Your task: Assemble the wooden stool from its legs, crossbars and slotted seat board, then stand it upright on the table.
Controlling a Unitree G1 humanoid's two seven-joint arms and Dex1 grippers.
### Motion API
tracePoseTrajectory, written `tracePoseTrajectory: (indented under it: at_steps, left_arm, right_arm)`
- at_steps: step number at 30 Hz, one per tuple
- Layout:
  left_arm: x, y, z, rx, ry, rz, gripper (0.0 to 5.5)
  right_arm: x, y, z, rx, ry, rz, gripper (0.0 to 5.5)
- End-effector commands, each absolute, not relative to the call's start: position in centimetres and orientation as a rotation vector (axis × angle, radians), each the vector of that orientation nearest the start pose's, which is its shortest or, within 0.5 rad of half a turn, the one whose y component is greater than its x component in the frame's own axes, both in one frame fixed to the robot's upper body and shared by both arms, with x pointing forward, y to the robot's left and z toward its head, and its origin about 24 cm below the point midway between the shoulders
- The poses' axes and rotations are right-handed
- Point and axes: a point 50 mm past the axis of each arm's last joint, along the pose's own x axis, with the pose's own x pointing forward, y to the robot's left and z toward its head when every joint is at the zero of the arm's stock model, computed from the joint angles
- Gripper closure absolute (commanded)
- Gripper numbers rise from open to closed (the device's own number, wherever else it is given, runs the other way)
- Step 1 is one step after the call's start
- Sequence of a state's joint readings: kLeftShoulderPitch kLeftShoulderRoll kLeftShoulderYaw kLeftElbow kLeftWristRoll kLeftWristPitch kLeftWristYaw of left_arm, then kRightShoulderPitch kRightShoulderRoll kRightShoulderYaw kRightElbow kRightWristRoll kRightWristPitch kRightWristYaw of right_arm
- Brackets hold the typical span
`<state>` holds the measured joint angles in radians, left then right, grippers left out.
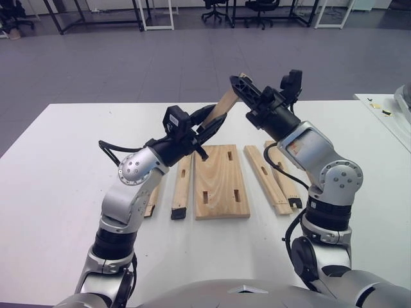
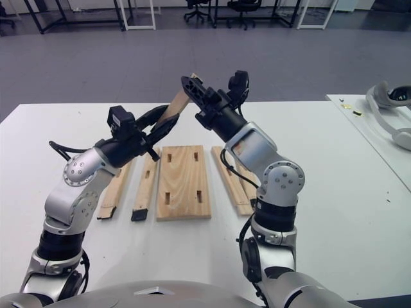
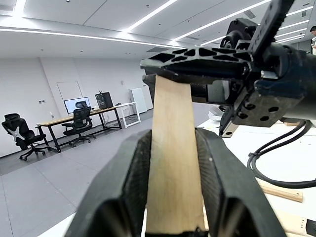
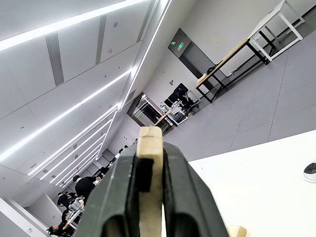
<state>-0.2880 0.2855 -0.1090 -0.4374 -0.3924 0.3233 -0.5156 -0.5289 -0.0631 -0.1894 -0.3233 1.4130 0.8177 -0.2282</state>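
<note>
Slat [image 1: 226,102] of light wood is up in the air over the far end of the seat board [image 1: 221,183], tilted, with its low end toward the robot's left and its high end to the right. The left gripper [image 1: 210,119] is clenched on the low end. In the left wrist view its fingers [image 3: 123,182] press the slat's two narrow edges. The right gripper [image 1: 239,83] is clamped on the high end. In the right wrist view its fingers [image 4: 185,197] squeeze the two broad faces, with the slat seen edge-on between them.

The seat board lies flat on the white table [image 1: 64,160], slots up, midway between the two arms. Just left of it lies a long piece [image 1: 182,183] with a dark cap on its near end. A second piece [image 1: 151,204] lies further left, partly hidden under the left arm. Just right of the board two more slotted pieces [image 1: 264,174] lie side by side, the outer one [image 1: 287,186] partly under the right arm. All four run roughly parallel to the board. A second table [image 2: 379,138] adjoins this one on the right.
</note>
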Motion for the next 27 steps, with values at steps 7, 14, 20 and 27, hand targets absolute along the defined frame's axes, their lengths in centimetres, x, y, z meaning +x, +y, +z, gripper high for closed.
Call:
tracePoseTrajectory:
  at_steps: [7, 14, 20, 27]
  left_arm:
    - [24.5, 12.5, 12.4, 0.037, -0.087, -0.845, 3.21]
    - [23.7, 12.8, 11.6, 0.008, -0.079, -0.739, 3.21]
    - [24.0, 13.1, 12.0, 0.023, -0.092, -0.721, 3.21]
    - [24.4, 13.2, 12.3, 0.034, -0.102, -0.719, 3.21]
  right_arm:
    - [29.3, -14.2, 19.6, 0.533, -0.019, 0.365, 5.08]
    - [26.0, -16.8, 13.4, 0.1, 0.026, 0.103, 5.08]
    - [25.3, -16.7, 10.7, 0.028, 0.05, 0.061, 5.08]
    - [26.5, -15.6, 10.7, 0.026, 0.001, 0.163, 5.08]
